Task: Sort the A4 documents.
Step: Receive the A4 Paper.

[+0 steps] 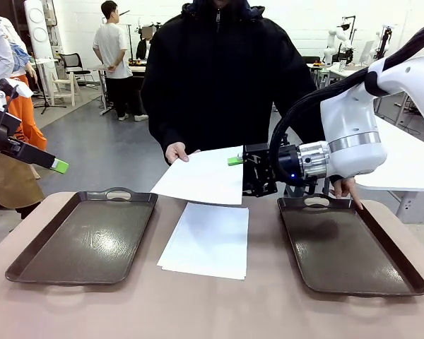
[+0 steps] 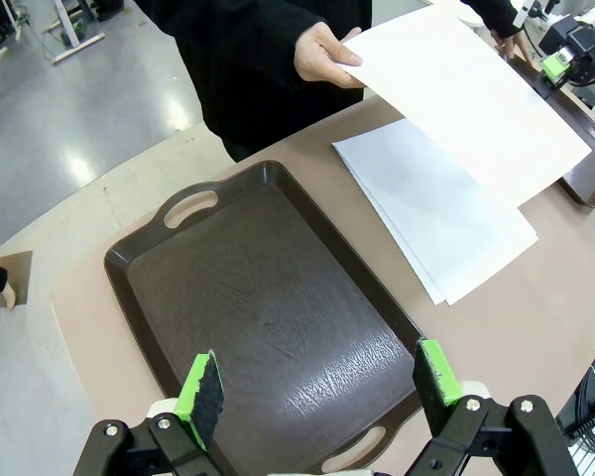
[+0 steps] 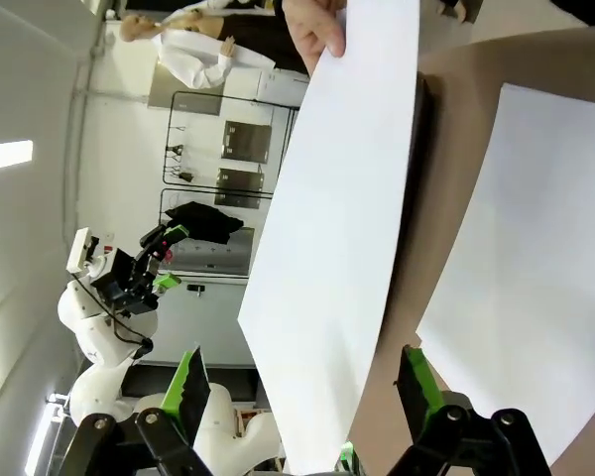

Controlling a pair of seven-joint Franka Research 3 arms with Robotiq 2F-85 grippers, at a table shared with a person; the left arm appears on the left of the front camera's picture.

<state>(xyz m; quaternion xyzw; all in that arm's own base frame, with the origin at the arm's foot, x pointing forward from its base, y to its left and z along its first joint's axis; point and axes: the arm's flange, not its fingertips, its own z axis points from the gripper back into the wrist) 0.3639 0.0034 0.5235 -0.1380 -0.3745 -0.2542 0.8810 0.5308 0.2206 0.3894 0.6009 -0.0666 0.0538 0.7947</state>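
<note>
The person's hand (image 1: 175, 150) holds one sheet (image 1: 201, 176) out above the stack (image 1: 205, 240) on the tabletop (image 1: 212, 311). The right gripper (image 1: 239, 173) has its fingers wide at the sheet's edge and should close squarely on the margin without creasing. The left gripper (image 2: 322, 392) hangs wide open over the left tray (image 2: 139, 248). From the front, the sheet hides the right gripper's lower finger.

No readable text or labels

We log a lab workshop: past the left claw (image 1: 59, 167), polished grey floor (image 1: 99, 152), a chair (image 1: 71, 62), a person (image 1: 113, 49) at a bench (image 1: 136, 68); behind the right claw (image 1: 237, 162), white worktables (image 1: 406, 166).
</note>
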